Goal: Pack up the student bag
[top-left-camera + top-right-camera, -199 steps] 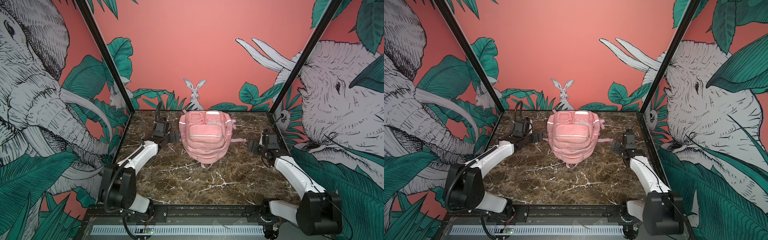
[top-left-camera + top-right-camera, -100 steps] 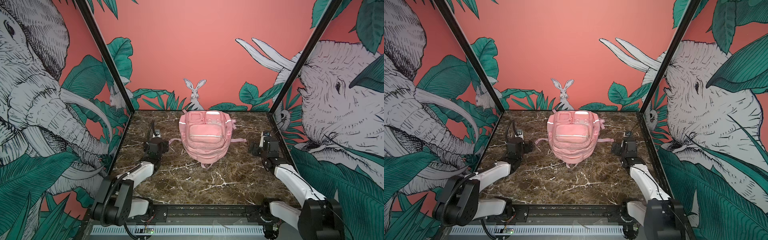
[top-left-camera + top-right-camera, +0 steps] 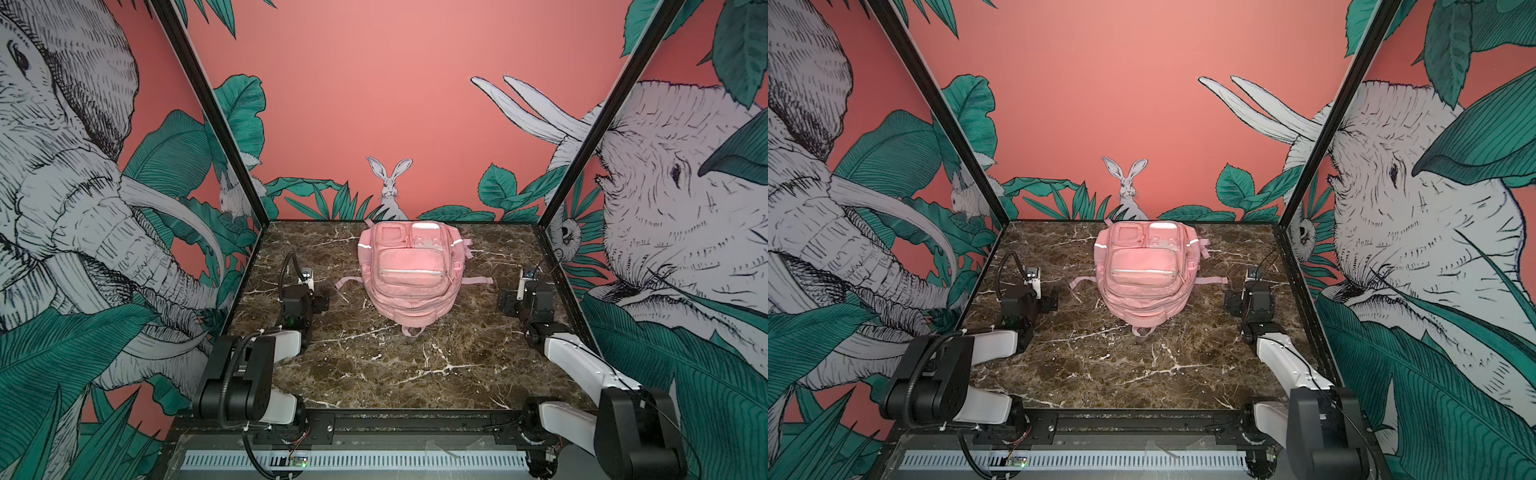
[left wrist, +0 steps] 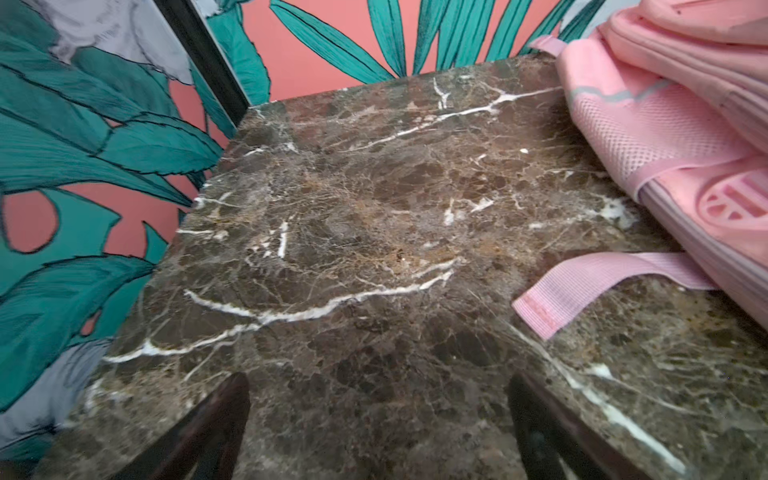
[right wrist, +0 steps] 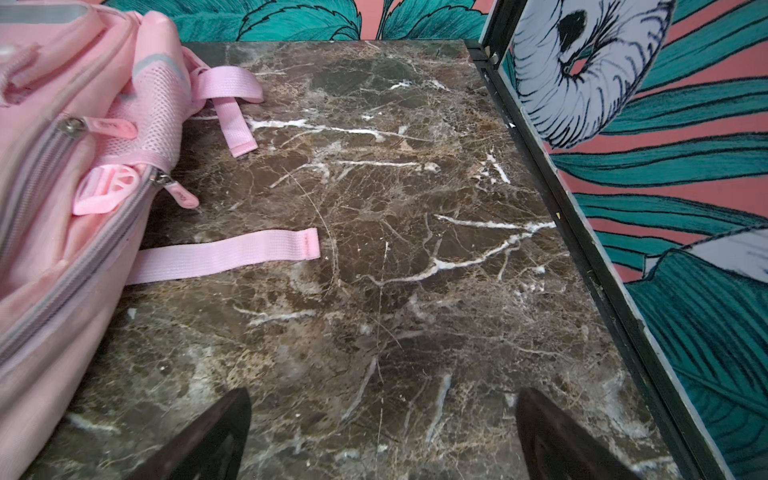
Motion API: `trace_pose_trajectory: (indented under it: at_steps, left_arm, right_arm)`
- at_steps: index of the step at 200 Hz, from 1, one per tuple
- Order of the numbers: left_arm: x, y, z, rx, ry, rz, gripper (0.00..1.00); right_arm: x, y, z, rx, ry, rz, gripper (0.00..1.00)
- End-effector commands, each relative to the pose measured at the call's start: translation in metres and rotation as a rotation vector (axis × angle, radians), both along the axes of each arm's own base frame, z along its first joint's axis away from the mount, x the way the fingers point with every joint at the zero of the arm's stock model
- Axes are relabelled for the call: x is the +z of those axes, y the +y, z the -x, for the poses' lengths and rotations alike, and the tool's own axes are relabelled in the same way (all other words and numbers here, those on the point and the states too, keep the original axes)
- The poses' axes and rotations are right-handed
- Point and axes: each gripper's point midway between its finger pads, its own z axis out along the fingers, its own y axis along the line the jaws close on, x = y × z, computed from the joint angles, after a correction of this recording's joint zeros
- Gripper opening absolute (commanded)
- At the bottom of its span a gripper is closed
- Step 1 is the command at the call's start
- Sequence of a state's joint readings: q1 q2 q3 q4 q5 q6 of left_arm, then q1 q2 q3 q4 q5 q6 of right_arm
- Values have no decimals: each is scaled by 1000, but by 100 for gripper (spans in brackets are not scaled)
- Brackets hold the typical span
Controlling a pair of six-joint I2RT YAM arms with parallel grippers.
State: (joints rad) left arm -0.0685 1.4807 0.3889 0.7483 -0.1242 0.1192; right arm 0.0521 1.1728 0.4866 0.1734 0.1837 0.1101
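The student bag (image 3: 409,274) (image 3: 1144,270), a soft pink backpack, lies flat at the back middle of the marble table with its front pockets up and its zips closed. Loose pink straps (image 4: 582,286) (image 5: 232,253) trail out on both sides. My left gripper (image 3: 306,293) (image 4: 378,382) hangs low over bare marble left of the bag, open and empty. To the right of the bag my right gripper (image 3: 519,297) (image 5: 382,395) is also open, with nothing between its fingers. Neither gripper touches the bag (image 4: 685,124) (image 5: 62,166).
Patterned walls enclose the marble table (image 3: 415,370) on three sides, with black frame posts (image 3: 582,137) at the back corners. A black edge strip (image 5: 582,249) runs close beside the right gripper. A black rail (image 3: 395,424) carrying the arm bases borders the front.
Both arms have drawn back toward the front. The left gripper has left the bag's left side and dropped lower; the right has retreated slightly. The bag has not moved.
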Motion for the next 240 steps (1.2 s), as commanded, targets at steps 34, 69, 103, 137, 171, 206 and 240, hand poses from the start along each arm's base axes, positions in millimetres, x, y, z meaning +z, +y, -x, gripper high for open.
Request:
trace_pose_trajectory:
  at_steps: [34, 69, 103, 137, 171, 206, 240]
  left_arm:
    - [10, -25, -13, -186, -83, 57, 98]
    - [11, -25, -13, -188, -88, 56, 98]
    - [11, -25, -12, -187, -87, 56, 98]
    - [10, -25, -13, -186, -79, 56, 98]
    - [11, -25, -13, -186, -81, 56, 98]
    - [11, -25, -13, -186, -81, 58, 98]
    - [10, -25, -13, -187, -80, 56, 98]
  right_arm:
    - [2, -2, -24, 25, -152, 64, 98]
    - [7, 10, -41, 101, -218, 72, 98]
    - [-14, 18, -50, 149, -257, 82, 98]
    - [-15, 16, -52, 145, -229, 70, 98]
    - [-17, 16, -51, 144, -214, 69, 98]
    - [-17, 14, -52, 133, -214, 68, 98]
    - [-17, 14, -52, 136, -214, 66, 98]
